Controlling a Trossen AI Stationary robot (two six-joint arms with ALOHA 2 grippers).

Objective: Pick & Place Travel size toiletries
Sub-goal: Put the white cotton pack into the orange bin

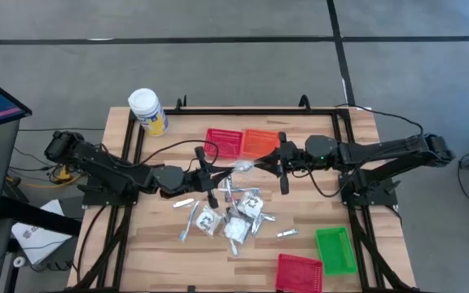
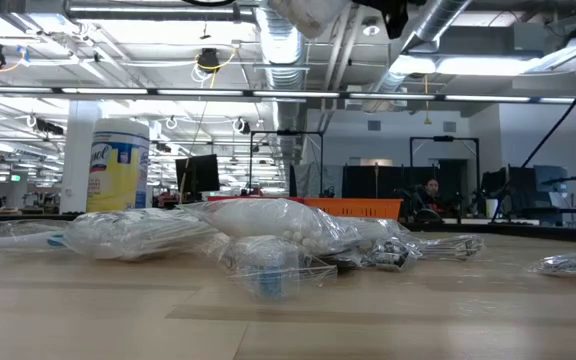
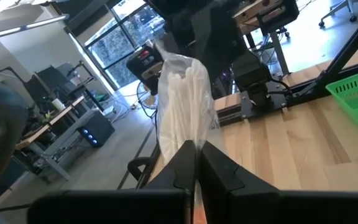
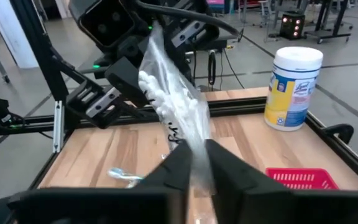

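While both grippers pinch one clear packet (image 1: 243, 166) of white swabs in mid-air, the left gripper (image 3: 197, 163) and right gripper (image 4: 194, 163) each clamp an opposite edge: a handover. Next, I judge, one must let go. Below the jaws lies the pile (image 1: 233, 213); beyond them the orange basket (image 1: 260, 142).

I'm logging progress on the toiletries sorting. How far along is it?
Done: nothing visibly sorted; the red basket, orange basket, green basket and second red basket look empty. In hand: both the left gripper and right gripper are shut on one clear bag of cotton swabs, held above the table. Left: the pile of packets at the table's middle.
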